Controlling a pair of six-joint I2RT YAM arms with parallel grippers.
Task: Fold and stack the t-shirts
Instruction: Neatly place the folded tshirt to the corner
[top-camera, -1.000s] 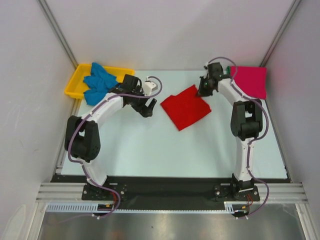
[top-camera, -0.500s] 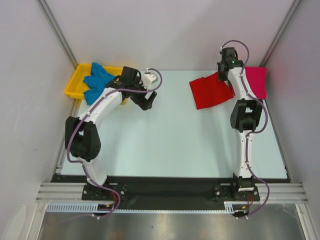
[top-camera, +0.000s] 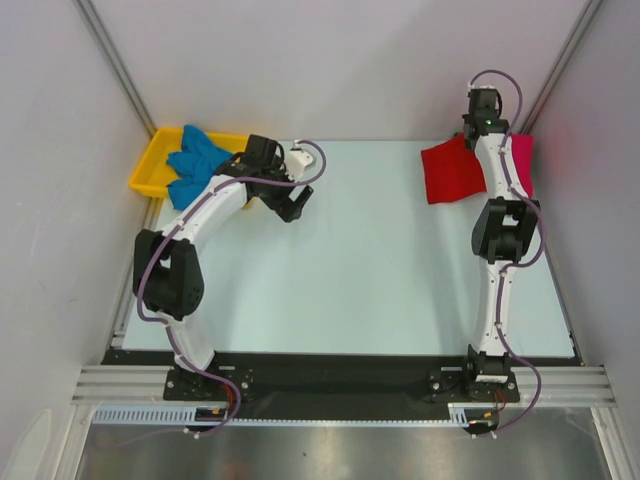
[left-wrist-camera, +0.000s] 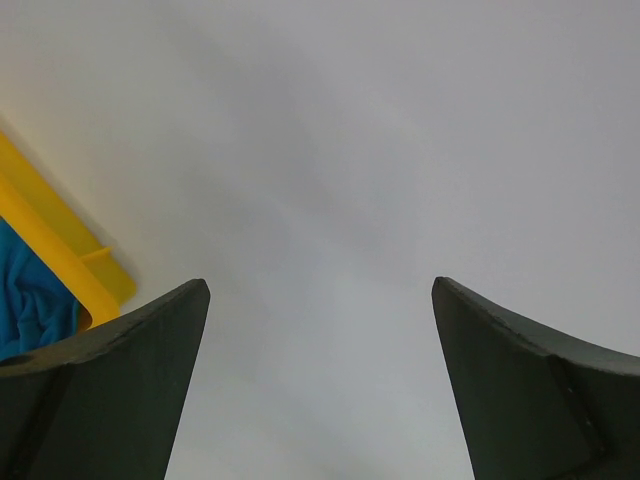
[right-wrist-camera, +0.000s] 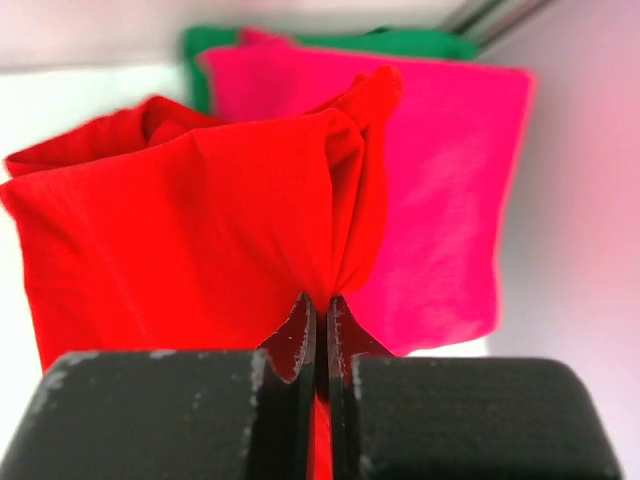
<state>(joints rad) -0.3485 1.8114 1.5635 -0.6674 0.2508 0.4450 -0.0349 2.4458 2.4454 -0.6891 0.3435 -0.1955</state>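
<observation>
Red t-shirt (right-wrist-camera: 180, 220) pinched by the right fingers (right-wrist-camera: 292, 345) over the far right corner of the surface (top-camera: 360, 260).
The right fingers are pressed tight together on a bunched fold of the red t-shirt, which hangs partly in front of the flat magenta t-shirt (right-wrist-camera: 450, 180); a green t-shirt edge (right-wrist-camera: 400, 42) shows beyond. The left fingers (left-wrist-camera: 120, 380) are spread wide, holding nothing, near the yellow tray (top-camera: 150, 170) containing the crumpled blue t-shirt (top-camera: 195, 160).
</observation>
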